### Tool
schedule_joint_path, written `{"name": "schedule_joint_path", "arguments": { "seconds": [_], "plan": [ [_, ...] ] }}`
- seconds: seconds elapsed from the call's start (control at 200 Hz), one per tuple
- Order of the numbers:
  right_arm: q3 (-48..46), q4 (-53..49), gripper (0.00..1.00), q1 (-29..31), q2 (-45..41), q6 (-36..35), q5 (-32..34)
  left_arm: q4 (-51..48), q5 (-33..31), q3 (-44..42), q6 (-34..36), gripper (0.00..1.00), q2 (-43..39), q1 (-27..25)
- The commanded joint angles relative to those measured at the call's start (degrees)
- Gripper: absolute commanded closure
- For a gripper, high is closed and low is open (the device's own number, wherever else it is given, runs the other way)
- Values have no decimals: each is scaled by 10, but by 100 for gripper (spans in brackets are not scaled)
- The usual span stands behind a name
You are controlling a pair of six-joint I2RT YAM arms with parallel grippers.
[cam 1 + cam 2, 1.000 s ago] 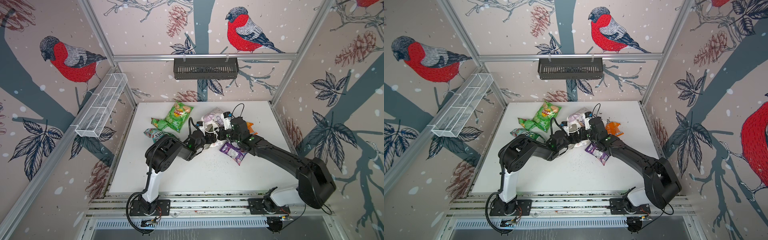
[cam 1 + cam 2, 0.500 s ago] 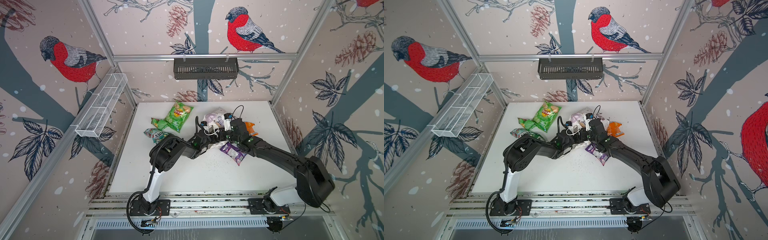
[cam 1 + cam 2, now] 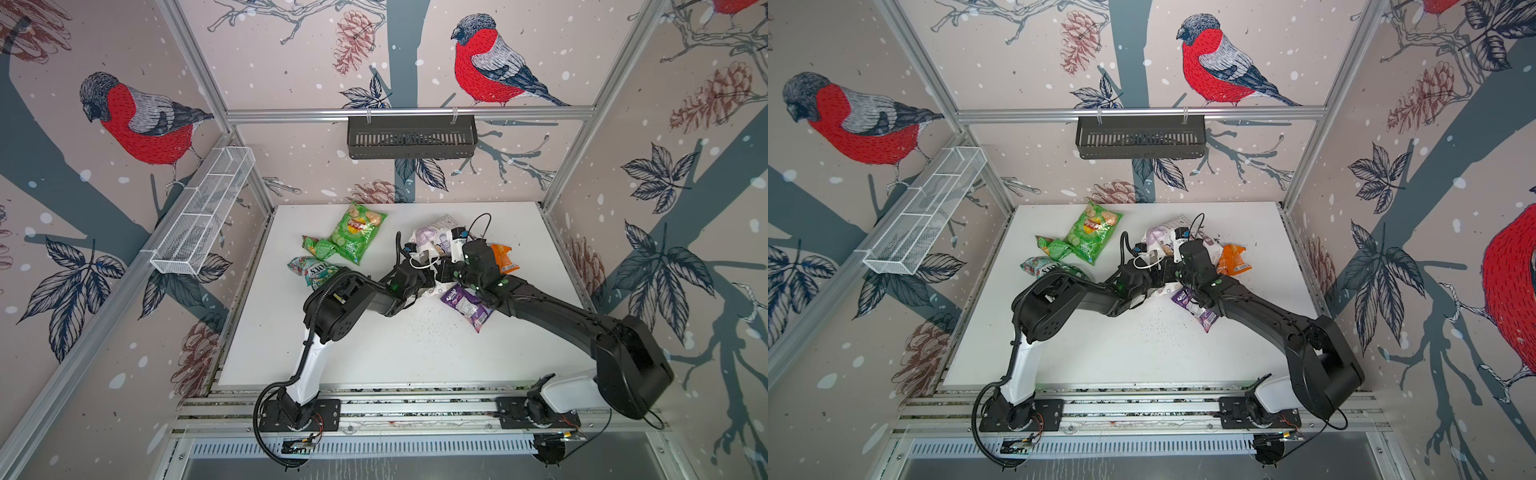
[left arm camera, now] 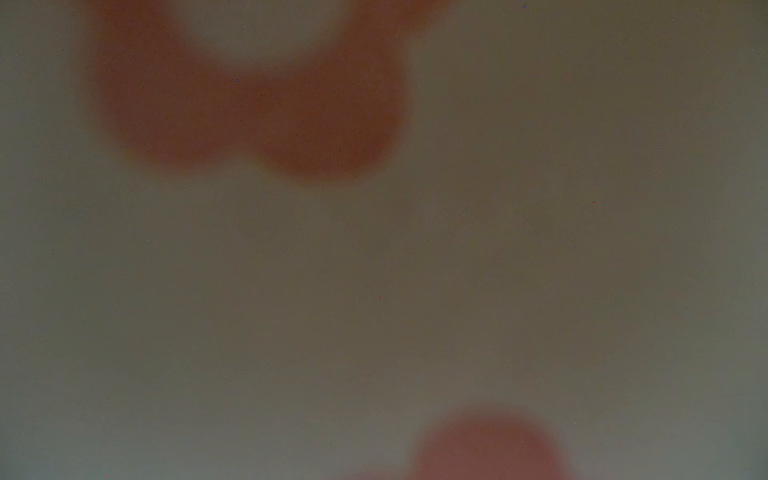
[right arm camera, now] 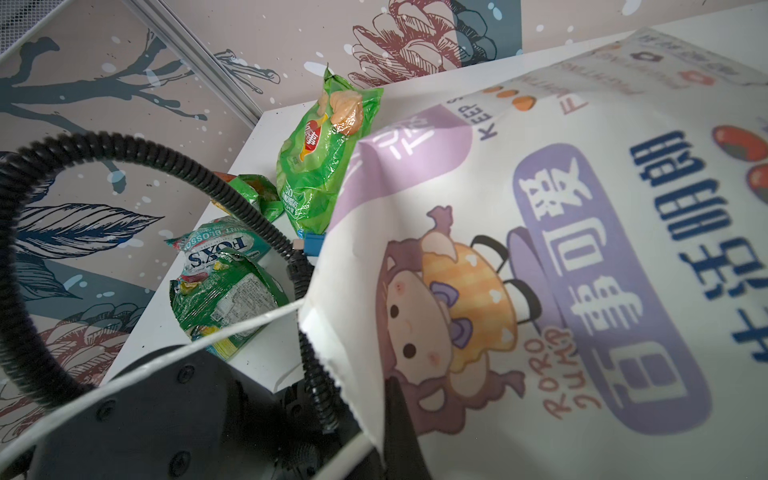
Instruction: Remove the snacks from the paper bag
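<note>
- White surface (image 3: 415,353) carries everything. Six packets lie loose on it, so the job looks well along.
- Paper bag (image 5: 582,257), printed with a cartoon child and purple panels, lies near the back middle of the surface. Its mouth is turned toward the arms, probably so a claw can reach in.
- Left arm (image 3: 353,299) reaches into that mouth. The left claw is hidden inside, and its wrist view gives only a beige blur with orange-brown patches. Its jaws are still apart and closing; I cannot tell whether they are on a packet.
- Large green chip bag (image 3: 356,232) lies on the left, well apart from the paper bag's mouth. A small green packet (image 3: 318,248), a FOX'S packet (image 3: 309,268) and a second green packet (image 5: 224,303) lie close by it. They are likely put there to keep the working spot free.
- Purple packet (image 3: 467,305) lies just in front of the paper bag, partly under the right arm. An orange packet (image 3: 503,259) lies just beside the bag on the right.
- Right claw (image 5: 392,415) has its jaws together, pinching the bag's rim beside the white cord handle (image 5: 166,365). It seems to be holding the mouth up and steady.
</note>
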Motion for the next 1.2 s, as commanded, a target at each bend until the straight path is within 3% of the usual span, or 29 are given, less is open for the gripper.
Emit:
{"name": "schedule_joint_path", "arguments": {
  "seconds": [0.0, 0.215, 0.315, 0.405, 0.77, 1.091, 1.156, 1.196],
  "plan": [
    [1, 36, 100, 1, 3, 10, -18, -8, -11, 3, 1, 56, 1, -3],
    [-5, 37, 100, 1, 1, 10, -16, -15, -19, 4, 3, 77, -1, -3],
    [-7, 35, 100, 1, -2, 9, -13, -17, -21, 4, 0, 95, -3, -3],
    [-7, 31, 100, 2, -4, 5, -7, -21, -25, 4, 0, 100, -8, -3],
    [-19, 6, 100, 0, -11, -15, 23, -31, -36, -31, 5, 100, -71, 10],
    [-18, -1, 100, -1, -13, -22, 18, -20, 27, -22, -26, 100, -53, 22],
    [-14, -3, 100, -1, -10, -25, 18, -19, 47, -13, -28, 58, -44, 23],
    [-12, -5, 100, -1, -7, -26, 17, -10, 63, -12, -30, 46, -39, 24]
  ]
}}
